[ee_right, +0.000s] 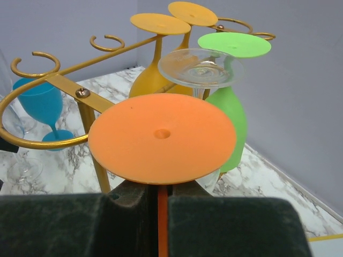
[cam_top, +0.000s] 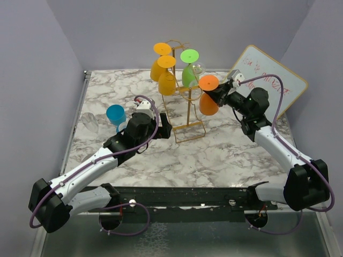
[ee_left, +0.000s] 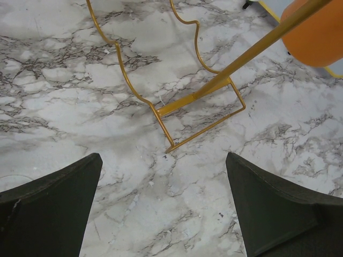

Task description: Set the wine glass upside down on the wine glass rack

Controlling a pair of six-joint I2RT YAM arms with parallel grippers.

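An orange wine glass (cam_top: 209,97) hangs upside down, foot (ee_right: 162,137) up, at the right side of the golden wire wine glass rack (cam_top: 185,104). My right gripper (ee_right: 161,195) is shut on its thin orange stem just under the foot. I cannot tell whether the stem sits in a rack loop (ee_right: 32,140). My left gripper (ee_left: 163,203) is open and empty, well above the marble just left of the rack's rectangular base (ee_left: 203,101). The orange bowl (ee_left: 319,35) shows at the top right of the left wrist view.
Two yellow glasses (cam_top: 162,68), a green one (cam_top: 188,72) and a clear one (cam_top: 199,68) hang upside down on the rack. A blue glass (cam_top: 116,115) stands upright at the left beside clear glasses (cam_top: 90,123). A whiteboard (cam_top: 270,85) leans at the back right.
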